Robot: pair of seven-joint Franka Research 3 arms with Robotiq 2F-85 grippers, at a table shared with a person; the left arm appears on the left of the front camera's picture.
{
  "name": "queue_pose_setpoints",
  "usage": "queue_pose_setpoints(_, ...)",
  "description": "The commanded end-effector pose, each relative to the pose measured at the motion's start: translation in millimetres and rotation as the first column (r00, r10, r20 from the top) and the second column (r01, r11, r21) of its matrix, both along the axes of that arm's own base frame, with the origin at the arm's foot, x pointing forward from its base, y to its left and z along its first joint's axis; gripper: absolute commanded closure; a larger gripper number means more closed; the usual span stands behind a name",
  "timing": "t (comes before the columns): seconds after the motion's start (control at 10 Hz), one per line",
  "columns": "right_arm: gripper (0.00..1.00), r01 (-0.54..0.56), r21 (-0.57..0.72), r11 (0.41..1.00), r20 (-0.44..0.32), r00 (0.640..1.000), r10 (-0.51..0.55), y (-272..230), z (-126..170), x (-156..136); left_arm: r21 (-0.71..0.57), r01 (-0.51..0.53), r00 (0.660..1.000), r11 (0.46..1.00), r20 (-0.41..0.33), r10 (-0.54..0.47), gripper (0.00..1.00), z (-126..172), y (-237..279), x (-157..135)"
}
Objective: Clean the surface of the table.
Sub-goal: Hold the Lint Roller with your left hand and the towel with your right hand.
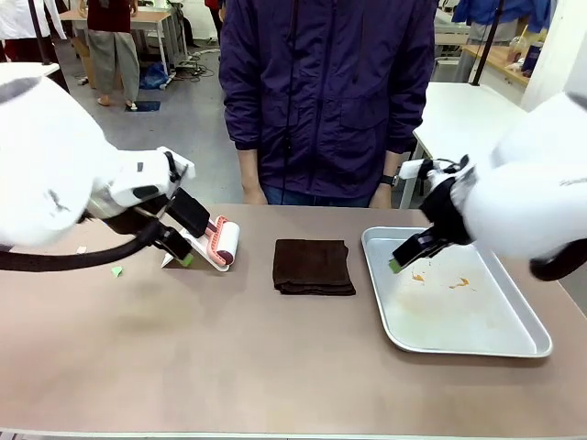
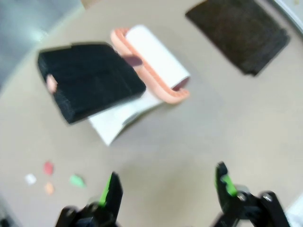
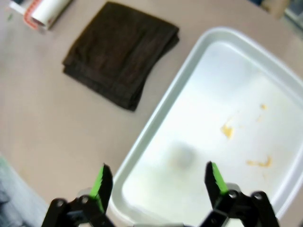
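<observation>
The table [image 1: 229,357] has a matte taupe-brown top. Small coloured paper scraps [image 2: 49,168] lie at its left, one of them green [image 1: 116,270]. My left gripper [image 1: 182,255] hangs open well above the top, next to a lint roller [image 1: 223,242] with a salmon frame and a white roll. In the left wrist view the open left gripper [image 2: 168,184] is short of the roller [image 2: 154,64] and a black block [image 2: 90,80] on a white base. My right gripper [image 1: 396,264] stands open over the tray's left rim. In the right wrist view the right gripper [image 3: 158,178] holds nothing.
A folded dark brown cloth [image 1: 314,266] lies mid-table between the roller and a shiny metal tray [image 1: 527,348] with orange smears [image 1: 459,283]. A person in a dark purple jacket [image 1: 326,92] stands at the far edge. The near half of the top is bare.
</observation>
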State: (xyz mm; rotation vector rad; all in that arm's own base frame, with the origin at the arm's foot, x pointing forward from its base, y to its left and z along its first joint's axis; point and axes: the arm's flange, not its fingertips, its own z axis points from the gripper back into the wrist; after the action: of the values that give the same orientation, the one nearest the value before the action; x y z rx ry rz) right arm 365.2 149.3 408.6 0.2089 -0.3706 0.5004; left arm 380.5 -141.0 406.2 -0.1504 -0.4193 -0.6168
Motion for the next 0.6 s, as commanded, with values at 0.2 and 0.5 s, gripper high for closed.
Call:
queue_pose_setpoints(0.2, 0.0, 0.24, 0.302, 0.923, -0.159, 0.967, -0.2, -91.1, 52.3, -31.5, -0.263, -0.25, 0.964, 0.932, -0.161, 0.213, 0.0, 61.1, 89.7, -47.9)
queue_pose_setpoints(0.5, 0.0, 0.391, 0.635, 0.667, -0.252, 0.92, -0.3, -180.7, 43.7, -57.0, -0.573, -0.369, 0.929, 0.732, -0.235, 0.285, 0.0, 52.2, 182.7, -73.4)
